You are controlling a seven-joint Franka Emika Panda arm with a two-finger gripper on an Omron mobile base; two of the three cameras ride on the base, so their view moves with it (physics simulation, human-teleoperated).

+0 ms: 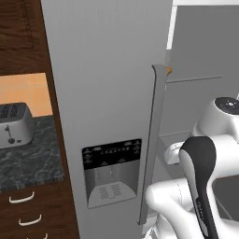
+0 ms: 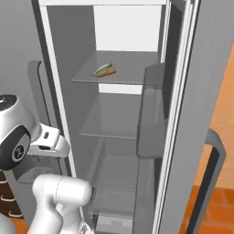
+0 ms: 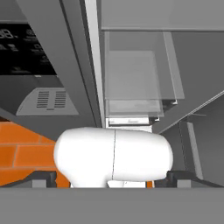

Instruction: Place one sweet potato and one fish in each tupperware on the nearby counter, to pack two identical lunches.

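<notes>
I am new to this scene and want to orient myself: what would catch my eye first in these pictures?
The open fridge stands out first, its glass shelves nearly bare except for a sweet potato and a fish lying together on the top shelf. Next comes the closed fridge door with its dark dispenser panel, and to its left a silver toaster on the black marbled counter.

Fridge door matt grey, looks like brushed metal, w/ glossy black dispenser panel. Shelves inside see-thru, glass-like. Counter at left polished black stone w/ grey veins; drawers below dark wood grain, white handles. Toaster chrome-ish. Floor orange tile.
</notes>
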